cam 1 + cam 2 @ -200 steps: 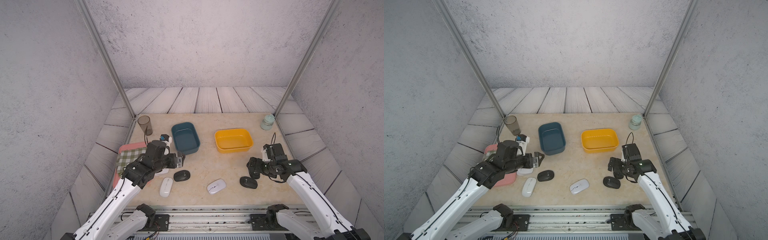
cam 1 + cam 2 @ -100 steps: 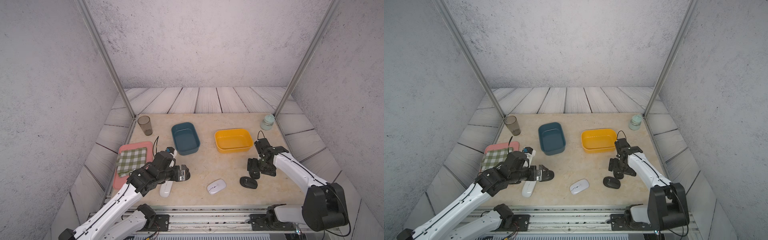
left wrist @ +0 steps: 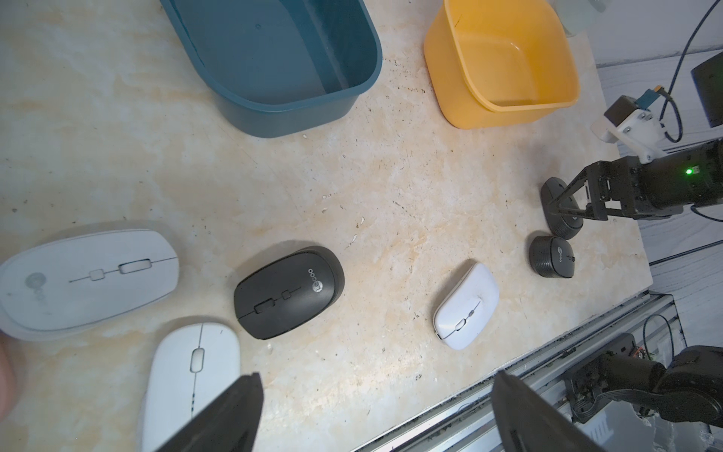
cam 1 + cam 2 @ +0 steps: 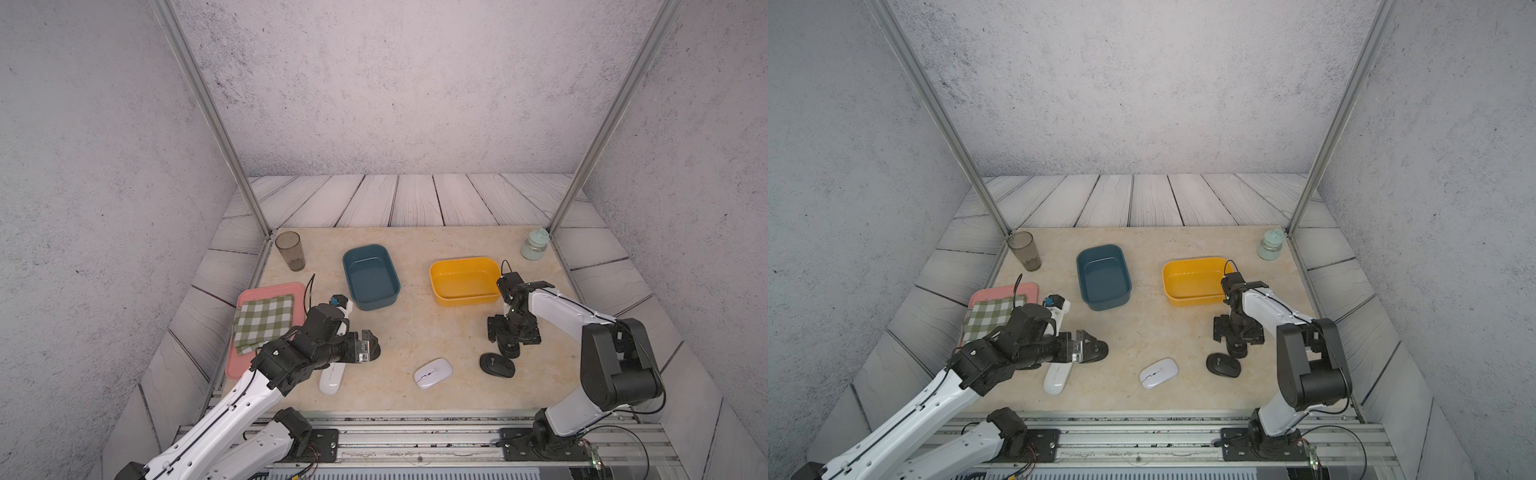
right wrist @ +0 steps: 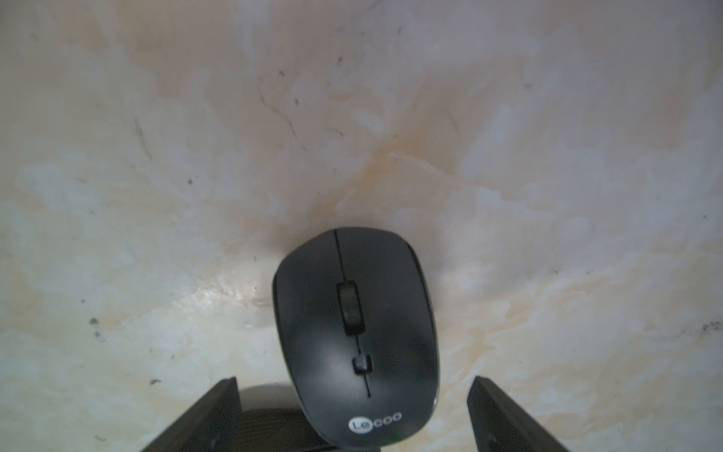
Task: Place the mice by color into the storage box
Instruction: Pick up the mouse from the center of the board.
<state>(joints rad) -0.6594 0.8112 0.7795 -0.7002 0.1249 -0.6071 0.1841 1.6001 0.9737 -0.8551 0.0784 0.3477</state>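
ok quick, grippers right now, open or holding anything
left gripper: open, holding nothing
right gripper: open, straddling a black mouse, not gripping it

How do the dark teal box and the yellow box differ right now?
Colour: the teal box is dark blue-green, the yellow box bright yellow. Pose: the teal box's long side runs away from the robot, the yellow box's long side runs side to side. Place: the teal box sits nearer the left arm, the yellow box nearer the right arm. Both are open-topped, rounded, upright and empty.
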